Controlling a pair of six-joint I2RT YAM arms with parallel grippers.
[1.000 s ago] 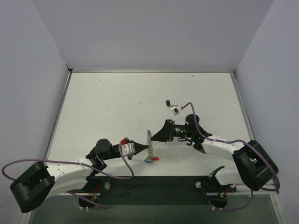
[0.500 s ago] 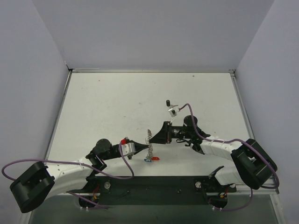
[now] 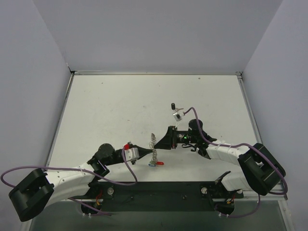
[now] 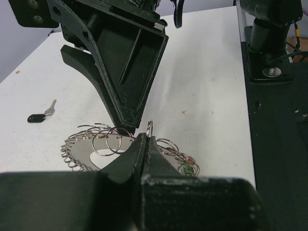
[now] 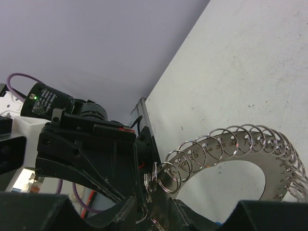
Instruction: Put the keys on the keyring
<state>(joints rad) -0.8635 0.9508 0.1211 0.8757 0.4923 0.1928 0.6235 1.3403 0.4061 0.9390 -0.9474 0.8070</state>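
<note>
The left gripper (image 4: 146, 142), closed on the near rim of the keyring (image 5: 240, 144), holds it upright so the right gripper (image 5: 150, 195), still partly open, can work the coils.

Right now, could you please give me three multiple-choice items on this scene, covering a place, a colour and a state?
1. The small black-headed key lies:
A) on the white table, apart from the large silvery coil-rimmed metal keyring
B) threaded on the keyring
C) inside a gripper

2. Seen from above, the plastic key heads near the keyring are:
A) yellow and pink
B) blue and red
C) all white

3. The left gripper is:
A) wide open
B) out of view
C) shut on the keyring

Answers:
1 A, it rests alone on bare tabletop.
2 B, both colours show in the top view.
3 C, its fingers pinch the rim.
</note>
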